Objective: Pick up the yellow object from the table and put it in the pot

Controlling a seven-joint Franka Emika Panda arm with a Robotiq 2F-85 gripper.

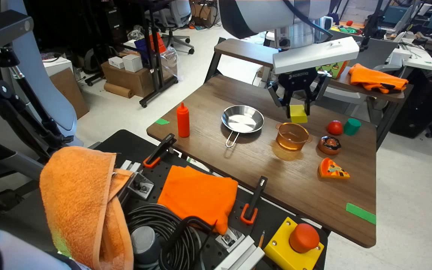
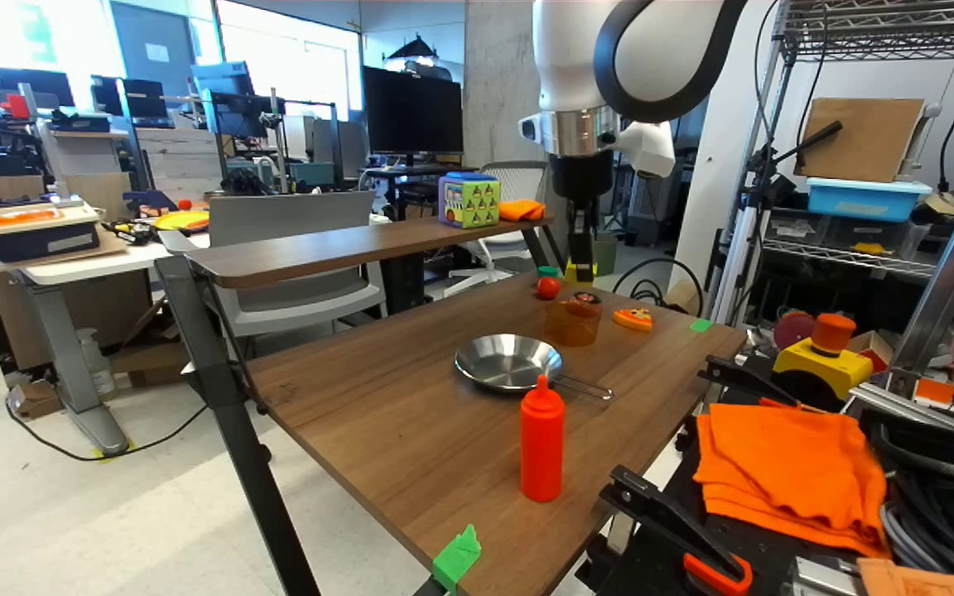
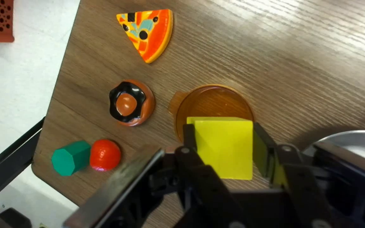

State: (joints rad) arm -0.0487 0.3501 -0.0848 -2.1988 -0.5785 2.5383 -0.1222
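While the gripper (image 1: 297,111) pinched the yellow block (image 3: 223,148) above the amber pot (image 1: 290,143), centring looked doubtful. Releasing high or off-centre risked clipping the rim, block bouncing onto the desk (image 1: 298,180).

The yellow block (image 3: 225,148) looks smooth and matt, while the amber pot (image 1: 291,143) is glossy and see-through (glass or plastic, I cannot tell which). The pan (image 1: 243,119) is shiny metal, the red bottle (image 2: 542,447) smooth plastic by its look, and the pizza wedge (image 3: 150,34) glossy. The tabletop (image 3: 284,63) shows wood grain with a soft sheen; the orange towel (image 1: 77,198) is rough, napped cloth.
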